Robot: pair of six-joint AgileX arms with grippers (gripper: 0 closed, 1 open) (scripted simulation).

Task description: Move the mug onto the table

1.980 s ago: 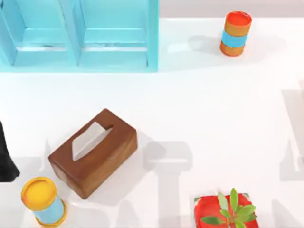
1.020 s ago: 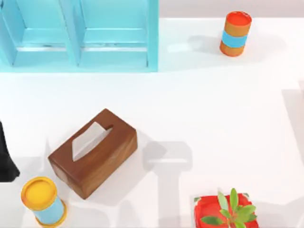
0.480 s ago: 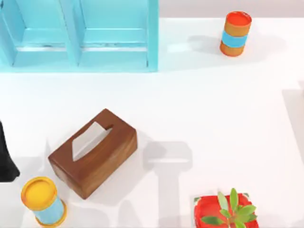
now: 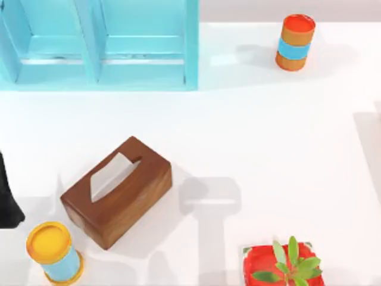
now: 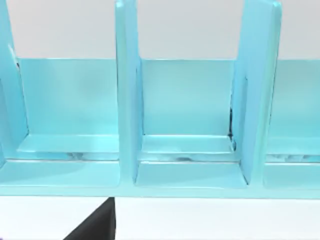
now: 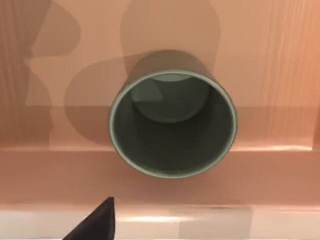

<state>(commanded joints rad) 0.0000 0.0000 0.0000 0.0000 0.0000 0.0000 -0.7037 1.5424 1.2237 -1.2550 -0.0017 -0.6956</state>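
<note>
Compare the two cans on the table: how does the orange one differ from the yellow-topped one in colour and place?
The orange can has an orange-red top and an orange body; the yellow-topped can has a yellow top above its band.
The orange can stands at the far right of the table; the yellow-topped can stands at the near left, beside the tissue box.
Both stand upright and carry a light blue band.

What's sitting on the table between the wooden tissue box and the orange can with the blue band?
Nothing. In the top view, the stretch of white table between the tissue box and the orange can is bare, crossed only by faint shadows.
</note>
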